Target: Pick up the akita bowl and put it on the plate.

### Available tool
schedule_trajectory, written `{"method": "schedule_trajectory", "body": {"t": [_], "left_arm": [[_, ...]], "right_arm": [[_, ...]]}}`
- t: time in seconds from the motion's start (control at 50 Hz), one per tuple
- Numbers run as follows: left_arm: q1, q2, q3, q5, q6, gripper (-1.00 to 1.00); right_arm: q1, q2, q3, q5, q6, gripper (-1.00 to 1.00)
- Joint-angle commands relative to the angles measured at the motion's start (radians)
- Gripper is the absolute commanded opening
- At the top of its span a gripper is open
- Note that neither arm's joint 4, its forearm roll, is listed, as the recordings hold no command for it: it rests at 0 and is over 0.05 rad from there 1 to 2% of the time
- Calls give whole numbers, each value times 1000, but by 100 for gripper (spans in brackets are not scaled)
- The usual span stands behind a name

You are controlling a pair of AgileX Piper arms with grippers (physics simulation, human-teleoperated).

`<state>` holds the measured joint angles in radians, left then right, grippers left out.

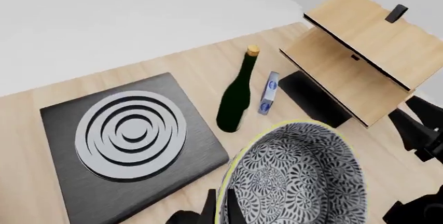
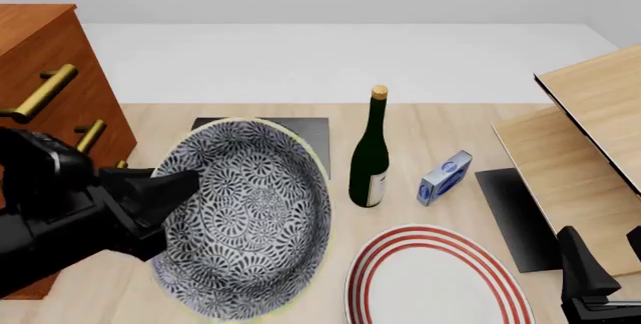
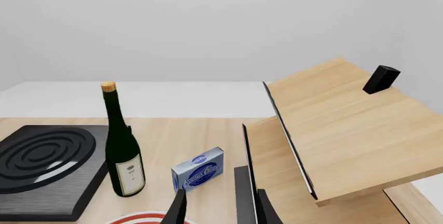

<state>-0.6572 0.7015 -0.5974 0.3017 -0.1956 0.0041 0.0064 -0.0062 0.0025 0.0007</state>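
The akita bowl (image 2: 251, 219), navy-and-white lace all over, hangs above the table at the front left, tilted with its inside facing the camera. My left gripper (image 2: 180, 187) is shut on its left rim; in the left wrist view the fingers (image 1: 207, 211) clamp the rim of the bowl (image 1: 298, 177). The plate (image 2: 436, 283), white with red rings, lies flat on the table just right of the bowl; its edge (image 3: 142, 218) shows in the right wrist view. My right gripper (image 3: 211, 211) stands open and holds nothing, low at the front right (image 2: 586, 279).
A dark wine bottle (image 2: 371, 155) stands behind the plate, with a small blue box (image 2: 446, 176) to its right. A black stove (image 2: 305, 133) is mostly hidden behind the bowl. A wooden drawer cabinet (image 2: 40, 61) stands at the left, a wooden shelf (image 2: 591, 144) at the right.
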Motion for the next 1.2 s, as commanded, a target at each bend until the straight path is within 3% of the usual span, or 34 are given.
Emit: {"method": "schedule_trajectory", "body": {"t": [0.02, 0.04, 0.08, 0.22, 0.44, 0.74, 1.2], "left_arm": [[-40, 144, -64, -86, -81, -100], [-43, 165, -66, -94, -60, -100], [-66, 176, -63, -95, -96, -100], [-73, 260, -95, -64, -98, -100], [-184, 292, -102, -46, -148, -100], [-243, 373, -143, -28, -170, -100], [-365, 535, -136, -126, -234, -100]], "right_arm": [[0, 0, 0, 0, 0, 100], [0, 0, 0, 0, 0, 100], [0, 0, 0, 0, 0, 100], [0, 0, 0, 0, 0, 100], [0, 0, 0, 0, 0, 100], [0, 0, 0, 0, 1, 100], [0, 0, 0, 0, 0, 100]]}}
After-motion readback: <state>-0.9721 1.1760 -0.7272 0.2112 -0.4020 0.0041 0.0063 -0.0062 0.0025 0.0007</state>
